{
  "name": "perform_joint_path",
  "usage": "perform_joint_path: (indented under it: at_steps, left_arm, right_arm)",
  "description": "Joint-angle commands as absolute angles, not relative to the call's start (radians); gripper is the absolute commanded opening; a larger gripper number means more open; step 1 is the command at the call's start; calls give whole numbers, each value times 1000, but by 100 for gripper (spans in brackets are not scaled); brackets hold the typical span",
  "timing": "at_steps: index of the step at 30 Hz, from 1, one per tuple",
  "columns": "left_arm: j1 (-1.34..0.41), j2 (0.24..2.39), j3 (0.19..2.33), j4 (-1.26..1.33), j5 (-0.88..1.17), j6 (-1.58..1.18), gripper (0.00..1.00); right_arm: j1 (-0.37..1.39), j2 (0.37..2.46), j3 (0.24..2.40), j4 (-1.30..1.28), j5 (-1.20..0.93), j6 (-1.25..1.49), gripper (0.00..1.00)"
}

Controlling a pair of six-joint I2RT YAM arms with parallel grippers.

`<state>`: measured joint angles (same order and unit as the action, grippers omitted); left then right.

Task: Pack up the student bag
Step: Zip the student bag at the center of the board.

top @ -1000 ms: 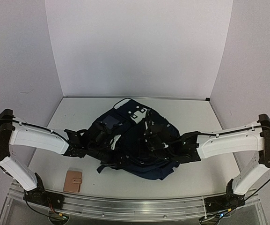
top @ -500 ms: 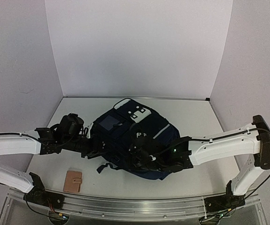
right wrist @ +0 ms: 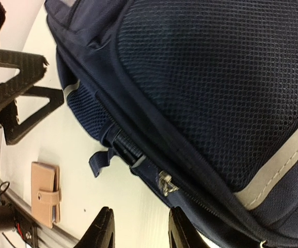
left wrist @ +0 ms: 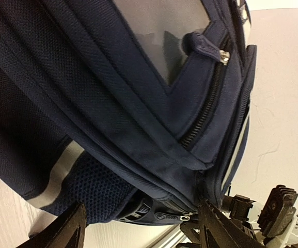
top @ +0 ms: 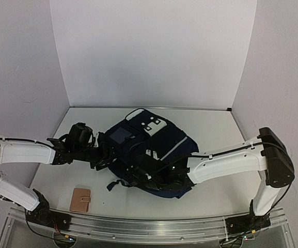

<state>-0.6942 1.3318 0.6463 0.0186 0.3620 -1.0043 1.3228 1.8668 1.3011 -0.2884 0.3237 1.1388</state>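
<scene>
The student bag [top: 156,144] is a large navy backpack lying flat in the middle of the table, its grey stripes and white patches facing up. My left gripper [top: 101,155] stands open at the bag's left side. In the left wrist view its fingers [left wrist: 66,232] are spread wide below the bag [left wrist: 112,93], near a zipper pull [left wrist: 182,218], and hold nothing. My right gripper [top: 141,174] hovers at the bag's near left edge. It is open over bare table [right wrist: 141,232], just below the mesh panel [right wrist: 216,77] and a silver zipper pull [right wrist: 165,182].
A tan snap wallet [top: 80,199] lies on the table near the front left, also visible in the right wrist view [right wrist: 46,194]. A loose strap end [top: 112,184] pokes out of the bag's near left corner. A metal rail [top: 138,227] runs along the front edge. White walls enclose the table.
My left gripper opened, let go of the bag and drew back to the left. The bag settled flatter. My right gripper slid left along the bag's near edge.
</scene>
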Motion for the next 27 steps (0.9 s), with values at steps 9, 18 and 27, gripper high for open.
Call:
perform_joint_path:
  at_steps: [9,18,27]
  left_arm:
    - [-689,1464,709,131,299,-1035,64]
    - [-689,1523,728,169,296,-1044,45]
    - [-689,1552,739,181,299,-1039,18]
  right_arm:
    - [1303,1945,1368,-362,530,1309,29]
    - [1279,2003,1412,-366,577,1350,28]
    - [1244,2034,1442,-367,598,1373,16]
